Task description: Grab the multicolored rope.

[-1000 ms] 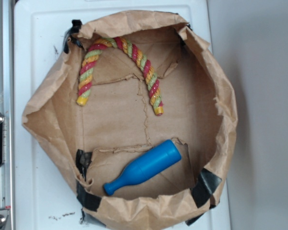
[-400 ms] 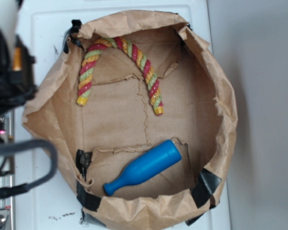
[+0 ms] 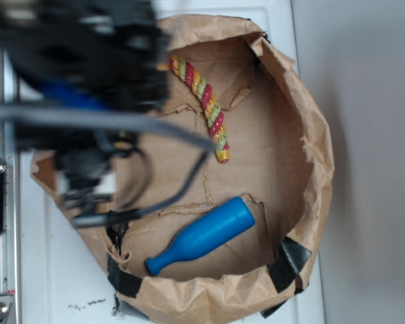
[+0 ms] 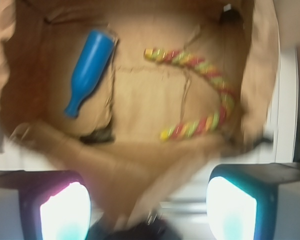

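Note:
The multicolored rope [image 3: 204,108], twisted red, orange-yellow and pale green, lies in the far part of an open brown paper bag [image 3: 318,155]. My blurred black arm [image 3: 88,67] hides its left half in the exterior view. The wrist view shows the whole arched rope [image 4: 200,65] ahead and to the right. My gripper [image 4: 149,210] stands open above the bag's left rim, well short of the rope. Its two bright pads [image 4: 65,212] are wide apart with nothing held between them.
A solid blue bottle-shaped toy [image 3: 202,235] lies in the bag's near part, also seen in the wrist view as the blue toy [image 4: 90,67] at upper left. Black tape [image 3: 293,260] patches the bag's rim. A white board [image 3: 61,270] lies under the bag.
The arm has swept in from the left edge and now covers the bag's upper left, hiding the rope's left half. Rope and blue toy have not moved.

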Controlling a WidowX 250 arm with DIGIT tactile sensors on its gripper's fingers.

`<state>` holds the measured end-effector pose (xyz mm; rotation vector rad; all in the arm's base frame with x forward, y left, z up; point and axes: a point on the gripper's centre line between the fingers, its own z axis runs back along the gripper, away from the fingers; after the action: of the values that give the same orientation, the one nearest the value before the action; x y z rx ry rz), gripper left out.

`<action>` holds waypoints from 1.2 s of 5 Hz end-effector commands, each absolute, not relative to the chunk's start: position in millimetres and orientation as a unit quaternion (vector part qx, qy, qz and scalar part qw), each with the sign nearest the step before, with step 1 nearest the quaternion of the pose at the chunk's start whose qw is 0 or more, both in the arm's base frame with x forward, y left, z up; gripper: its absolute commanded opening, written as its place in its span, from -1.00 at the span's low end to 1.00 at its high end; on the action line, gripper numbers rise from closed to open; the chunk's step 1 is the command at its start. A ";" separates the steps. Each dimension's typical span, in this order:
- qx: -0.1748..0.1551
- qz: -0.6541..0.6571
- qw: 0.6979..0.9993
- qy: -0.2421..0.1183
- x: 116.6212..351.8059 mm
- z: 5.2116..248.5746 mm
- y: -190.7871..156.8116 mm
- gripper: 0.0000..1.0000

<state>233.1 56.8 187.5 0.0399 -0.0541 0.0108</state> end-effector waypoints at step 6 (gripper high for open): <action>-0.016 -0.045 0.998 -0.030 288.6 145.7 39.6 1.00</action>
<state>281.4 41.9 131.3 -0.0476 -0.0094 -0.0867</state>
